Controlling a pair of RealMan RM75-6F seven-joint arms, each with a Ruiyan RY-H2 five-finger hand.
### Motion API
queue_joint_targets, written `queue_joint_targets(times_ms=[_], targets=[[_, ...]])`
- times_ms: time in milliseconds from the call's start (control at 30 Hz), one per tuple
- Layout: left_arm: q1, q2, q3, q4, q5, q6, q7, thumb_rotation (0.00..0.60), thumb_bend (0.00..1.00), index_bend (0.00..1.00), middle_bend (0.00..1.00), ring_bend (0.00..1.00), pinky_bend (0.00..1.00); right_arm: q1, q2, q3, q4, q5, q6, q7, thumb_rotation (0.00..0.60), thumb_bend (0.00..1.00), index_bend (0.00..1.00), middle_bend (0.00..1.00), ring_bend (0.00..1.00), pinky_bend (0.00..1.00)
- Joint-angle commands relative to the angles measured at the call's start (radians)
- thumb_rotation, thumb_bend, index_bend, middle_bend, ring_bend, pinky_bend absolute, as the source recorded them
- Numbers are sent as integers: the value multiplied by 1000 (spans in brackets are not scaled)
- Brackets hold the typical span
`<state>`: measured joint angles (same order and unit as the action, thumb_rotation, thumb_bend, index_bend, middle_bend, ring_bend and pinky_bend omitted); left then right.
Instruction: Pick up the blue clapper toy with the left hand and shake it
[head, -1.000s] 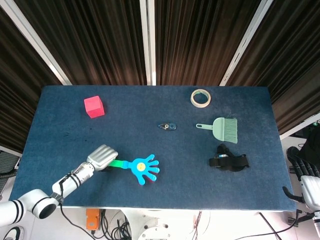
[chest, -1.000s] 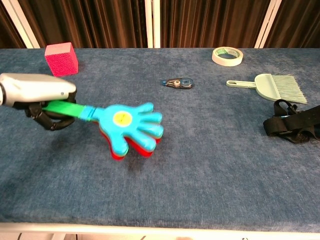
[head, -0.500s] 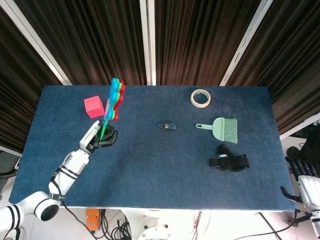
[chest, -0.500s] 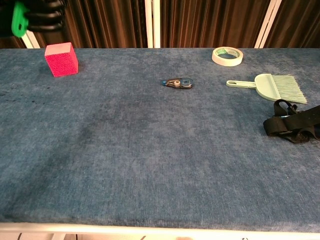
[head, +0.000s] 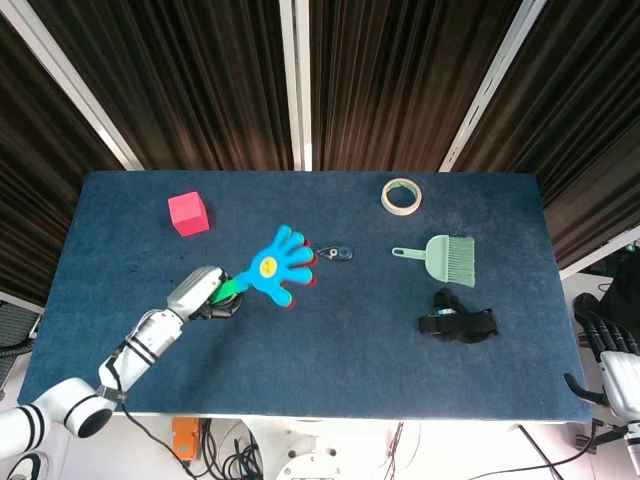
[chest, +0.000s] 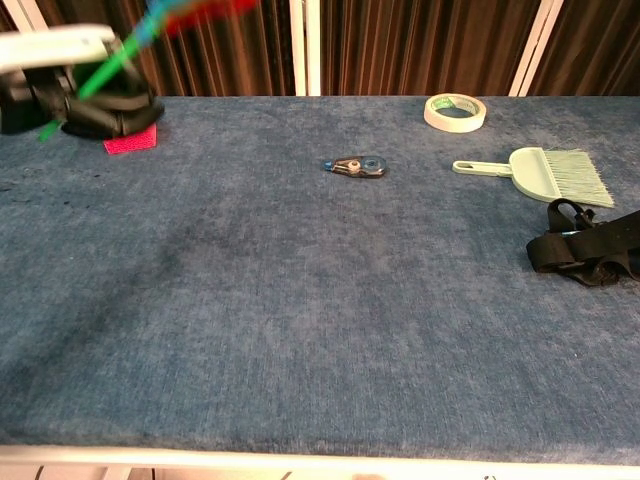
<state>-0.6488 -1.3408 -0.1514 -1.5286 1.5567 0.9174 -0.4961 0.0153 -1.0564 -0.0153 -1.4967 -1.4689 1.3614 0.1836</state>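
The left robot hand (head: 205, 293) grips the green handle of the clapper (head: 279, 266), holding it clear of the worktop (head: 330, 350). From above, the robot hand sits toward eight o'clock on the blue cloth, and the clapper's blue palm fans out from it toward two o'clock, with red showing under the blue fingers. In the chest view the same robot hand (chest: 75, 95) is at the far left, its dark fingers wrapped round the handle, and the clapper (chest: 150, 28) slants up and to the right as a blurred streak against the curtain.

A pink cube (head: 188, 213) stands at ten o'clock, partly hidden behind the robot hand in the chest view. A small blue-grey item (head: 334, 252), too small to name, lies near the middle, just beyond the clapper's fingertips as seen from above. A tape roll (head: 401, 195) lies at one o'clock, a pale green brush (head: 442, 256) at three o'clock, and a black strap (head: 457, 321) just nearer than the brush.

The right robot hand (head: 606, 340) hangs off the worktop's right edge at four o'clock, holding nothing; its fingers look loosely spread.
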Motion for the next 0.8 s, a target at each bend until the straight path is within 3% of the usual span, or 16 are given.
queue_joint_targets(times_ms=[33,267,467,633,800], targets=[[-48,-42,103,140,3,-178,679,600,659,1000,1000,1000,1000,0,0,1,5,3,-4,5,600,213,0,33,0,0],[-57,-35,91,85,-63,-176,670,600,659,1000,1000,1000,1000,4,-4,-1,4,-2,-7,4,600,212,0,33,0,0],[-72,-30,34,-8,-179,-210,504,600,660,1000,1000,1000,1000,5,-3,0,-4,-3,-6,-5,600,213,0,33,0,0],[-64,-53,-10,-40,-183,-143,364,600,631,1000,1000,1000,1000,4,-3,-1,1,2,-10,-1,600,213,0,32,0,0],[-53,-129,-23,24,-129,-20,336,600,528,1000,1000,1000,1000,5,-4,-1,8,2,-15,5,600,214,0,33,0,0]])
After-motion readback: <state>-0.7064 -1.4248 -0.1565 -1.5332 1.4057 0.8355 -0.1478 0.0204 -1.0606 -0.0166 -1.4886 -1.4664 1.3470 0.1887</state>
